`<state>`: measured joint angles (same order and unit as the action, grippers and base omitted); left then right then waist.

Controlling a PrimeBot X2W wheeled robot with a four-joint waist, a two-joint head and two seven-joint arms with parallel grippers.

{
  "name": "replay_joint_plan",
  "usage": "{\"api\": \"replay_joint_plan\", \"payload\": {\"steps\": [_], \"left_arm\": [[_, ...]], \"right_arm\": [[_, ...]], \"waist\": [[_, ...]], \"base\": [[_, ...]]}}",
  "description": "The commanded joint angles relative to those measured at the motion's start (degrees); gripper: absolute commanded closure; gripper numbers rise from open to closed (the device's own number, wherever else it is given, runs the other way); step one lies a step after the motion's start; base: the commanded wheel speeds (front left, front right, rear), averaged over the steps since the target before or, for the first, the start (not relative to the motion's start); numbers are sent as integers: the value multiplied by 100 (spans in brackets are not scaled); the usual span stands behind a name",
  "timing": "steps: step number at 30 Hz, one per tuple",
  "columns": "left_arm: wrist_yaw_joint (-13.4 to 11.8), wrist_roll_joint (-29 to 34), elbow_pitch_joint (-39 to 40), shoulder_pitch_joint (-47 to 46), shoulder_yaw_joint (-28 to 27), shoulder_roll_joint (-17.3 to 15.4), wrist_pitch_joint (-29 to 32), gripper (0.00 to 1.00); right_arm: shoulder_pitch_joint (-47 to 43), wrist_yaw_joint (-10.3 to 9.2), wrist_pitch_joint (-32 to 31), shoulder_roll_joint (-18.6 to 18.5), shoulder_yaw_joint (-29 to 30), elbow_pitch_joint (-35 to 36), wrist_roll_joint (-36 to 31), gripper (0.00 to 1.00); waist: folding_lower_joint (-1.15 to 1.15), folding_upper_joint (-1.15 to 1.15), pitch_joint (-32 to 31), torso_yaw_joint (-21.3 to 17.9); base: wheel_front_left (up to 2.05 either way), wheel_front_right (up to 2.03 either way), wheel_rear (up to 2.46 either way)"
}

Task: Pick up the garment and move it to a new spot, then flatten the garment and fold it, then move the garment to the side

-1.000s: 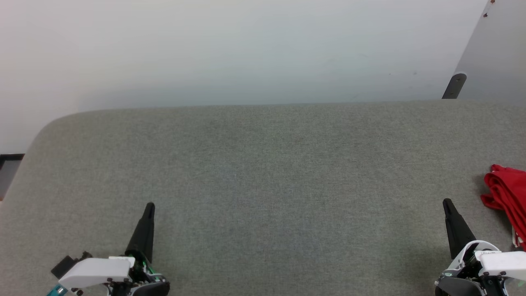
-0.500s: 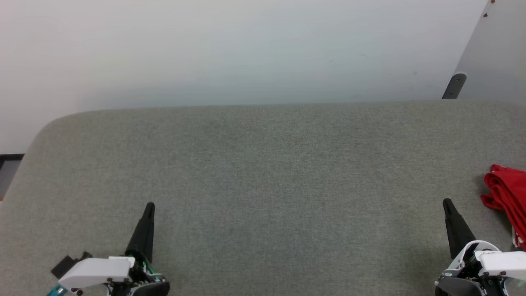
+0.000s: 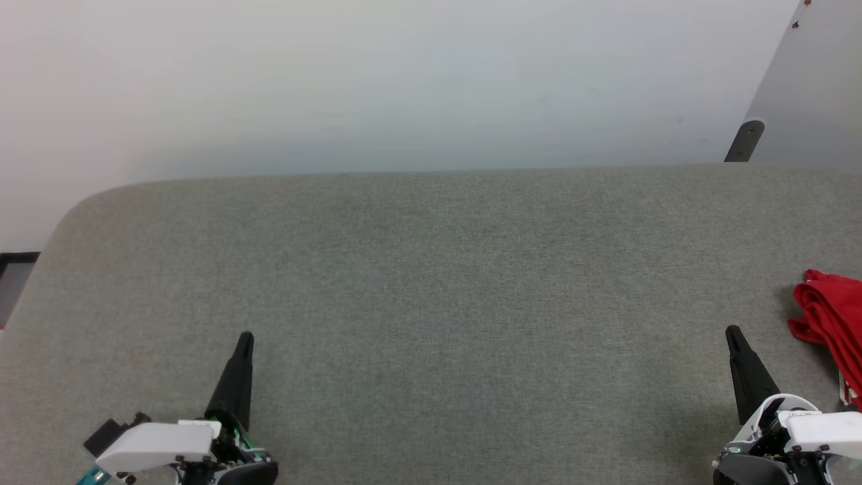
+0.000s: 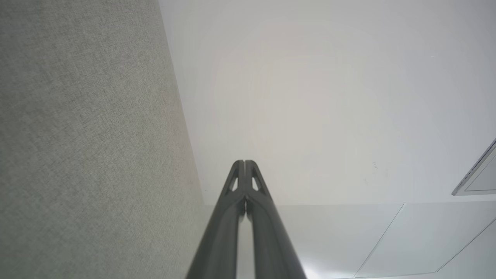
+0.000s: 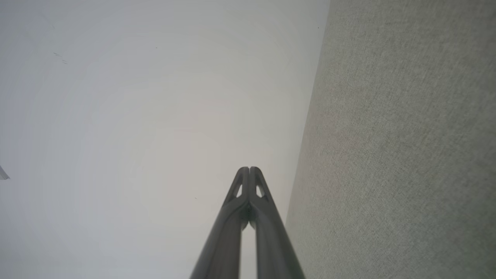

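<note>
The red garment (image 3: 834, 323) lies bunched at the far right edge of the grey fabric surface (image 3: 431, 283), cut off by the frame, with a bit of white trim low down. My right gripper (image 3: 733, 333) rests at the lower right, just left of the garment and apart from it, shut with nothing held. In the right wrist view the same gripper (image 5: 249, 169) has its fingertips pressed together. My left gripper (image 3: 246, 338) sits at the lower left, far from the garment, also shut and empty; its tips (image 4: 244, 162) meet in the left wrist view.
A white wall (image 3: 404, 81) rises behind the surface. A dark metal leg (image 3: 744, 140) and a pale panel (image 3: 815, 87) stand at the upper right. The surface's rounded left corner (image 3: 74, 209) borders a dark strip (image 3: 17, 257) at the floor.
</note>
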<state>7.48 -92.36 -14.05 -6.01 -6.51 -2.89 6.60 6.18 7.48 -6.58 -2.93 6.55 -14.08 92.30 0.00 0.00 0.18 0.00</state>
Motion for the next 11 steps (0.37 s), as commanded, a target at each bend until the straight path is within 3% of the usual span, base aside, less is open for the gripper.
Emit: {"api": "replay_joint_plan", "payload": {"steps": [1, 11], "left_arm": [[2, -4, -7, -57, -16, 8, 14, 100], [2, -3, -7, -57, -15, 8, 14, 100]], "right_arm": [[15, 2, -7, 20, -3, 10, 22, 100], [15, 2, -6, 19, -3, 10, 22, 100]], "waist": [[0, 0, 0, 0], [0, 0, 0, 0]], "base": [[0, 0, 0], [0, 0, 0]]}}
